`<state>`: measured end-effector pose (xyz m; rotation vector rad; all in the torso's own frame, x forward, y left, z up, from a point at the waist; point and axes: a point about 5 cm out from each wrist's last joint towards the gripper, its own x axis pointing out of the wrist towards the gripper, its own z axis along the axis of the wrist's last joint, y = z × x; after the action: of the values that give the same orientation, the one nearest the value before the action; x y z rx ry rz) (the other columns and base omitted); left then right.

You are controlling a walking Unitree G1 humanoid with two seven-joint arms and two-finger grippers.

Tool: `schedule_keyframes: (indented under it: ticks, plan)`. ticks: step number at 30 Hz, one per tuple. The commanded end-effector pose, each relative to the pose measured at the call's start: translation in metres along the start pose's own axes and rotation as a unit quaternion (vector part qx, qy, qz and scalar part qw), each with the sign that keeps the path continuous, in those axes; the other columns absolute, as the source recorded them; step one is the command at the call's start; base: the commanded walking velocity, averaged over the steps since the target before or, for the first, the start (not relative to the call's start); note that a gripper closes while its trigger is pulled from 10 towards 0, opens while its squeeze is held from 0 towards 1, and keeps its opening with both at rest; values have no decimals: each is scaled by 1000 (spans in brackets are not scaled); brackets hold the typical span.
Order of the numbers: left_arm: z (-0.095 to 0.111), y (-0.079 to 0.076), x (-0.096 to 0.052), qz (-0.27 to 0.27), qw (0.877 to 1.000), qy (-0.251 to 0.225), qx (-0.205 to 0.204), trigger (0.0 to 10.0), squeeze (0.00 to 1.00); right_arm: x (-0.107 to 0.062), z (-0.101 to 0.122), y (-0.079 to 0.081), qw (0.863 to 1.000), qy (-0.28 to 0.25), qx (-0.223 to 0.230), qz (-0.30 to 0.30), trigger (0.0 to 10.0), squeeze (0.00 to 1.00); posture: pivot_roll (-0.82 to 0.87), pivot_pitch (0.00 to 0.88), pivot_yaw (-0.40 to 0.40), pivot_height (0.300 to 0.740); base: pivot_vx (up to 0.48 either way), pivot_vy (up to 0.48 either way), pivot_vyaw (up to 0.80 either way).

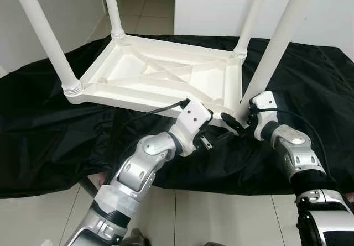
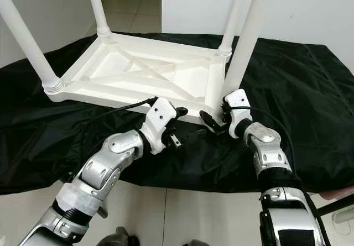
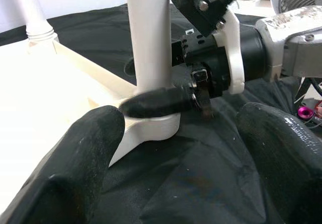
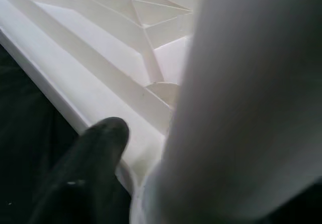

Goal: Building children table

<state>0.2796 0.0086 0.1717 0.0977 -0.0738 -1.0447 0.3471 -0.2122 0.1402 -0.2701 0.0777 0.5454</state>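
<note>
Silver arms fill the lower frame above the black cloth, where the upturned white children's table lies at centre. Right gripper is open around the base of the near-right leg; left gripper hovers released beside it. Seating that leg well likely needs straight, steady pressure. Leg tops are cut off; the socket joint is hidden.

No text, label, brand or number can be read in any of the views. The white plastic, black cloth and silver arms carry no legible markings.
</note>
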Motion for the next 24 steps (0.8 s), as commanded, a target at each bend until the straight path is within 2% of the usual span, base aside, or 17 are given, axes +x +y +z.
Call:
schedule_keyframes:
  ticks: [1, 2, 12, 13, 14, 15, 24]
  plan:
    - [-2, 0, -2, 5, 1000, 7, 0, 10000, 0, 4, -7, 8, 999, 20, 3, 28, 1882, 0, 33, 0, -2, 740, 0, 0, 0]
    - [-1, 0, -2, 7, 1000, 7, 0, 10000, 0, 5, -9, 7, 999, 20, 11, 31, 0, 0, 36, 0, -4, 740, 0, 0, 0]
    - [0, 3, -3, 14, 1000, 6, 0, 10000, 0, 4, -16, 7, 999, 21, 31, 32, 0, 0, 35, 0, -2, 740, 0, 0, 0]
    - [0, 3, -3, 14, 1000, 6, -1, 10000, 0, 3, -16, 7, 999, 18, 35, 20, 8314, 0, 33, 0, -2, 740, 0, 0, 0]
    - [0, 3, -3, 14, 1000, 6, -1, 10000, 0, 3, -16, 7, 999, 18, 35, 20, 8314, 0, 33, 0, -2, 740, 0, 0, 0]
    - [0, 4, -3, 15, 1000, 6, -2, 10000, 0, 3, -16, 7, 999, 14, 43, 12, 10000, 0, 28, 0, -1, 740, 0, 0, 0]
    - [1, 4, -2, 16, 1000, 5, -4, 10000, 0, 9, -12, 8, 995, -2, 68, -68, 10000, 0, 23, 0, 1, 740, 0, 0, 0]
